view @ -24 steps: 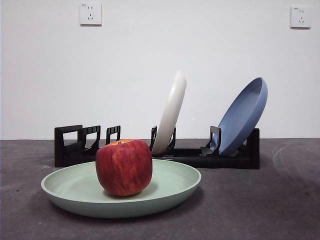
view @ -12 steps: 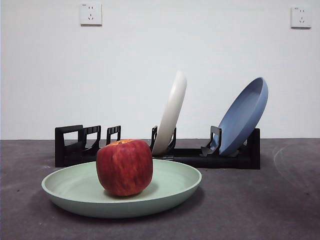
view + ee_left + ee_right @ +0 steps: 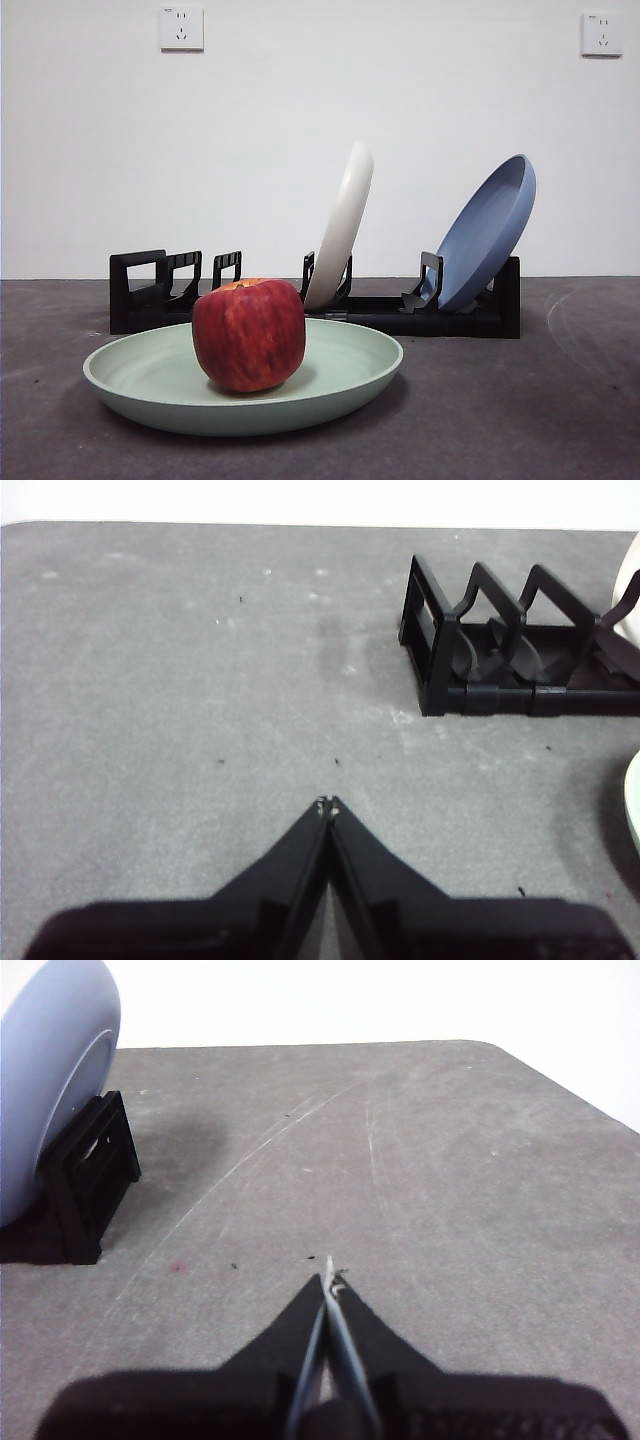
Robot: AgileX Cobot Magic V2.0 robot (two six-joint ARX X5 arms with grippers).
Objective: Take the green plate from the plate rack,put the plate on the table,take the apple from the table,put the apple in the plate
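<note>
The green plate [image 3: 330, 385] lies flat on the table [image 3: 520, 420] in front of the plate rack [image 3: 460, 315]. The apple [image 3: 248, 334] stands upright in the plate, at about its middle. In the left wrist view my left gripper [image 3: 327, 805] is shut and empty above bare table, beside the rack's handle end [image 3: 500, 650]; a sliver of the green plate [image 3: 633, 800] shows at the edge. In the right wrist view my right gripper [image 3: 330, 1270] is shut and empty over bare table, apart from the rack's other end [image 3: 90, 1175]. Neither arm shows in the front view.
A cream-white plate [image 3: 342, 228] and a blue plate [image 3: 487, 232] lean in the rack's slots; the blue plate [image 3: 50, 1080] also shows in the right wrist view. A white wall with two sockets stands behind the table.
</note>
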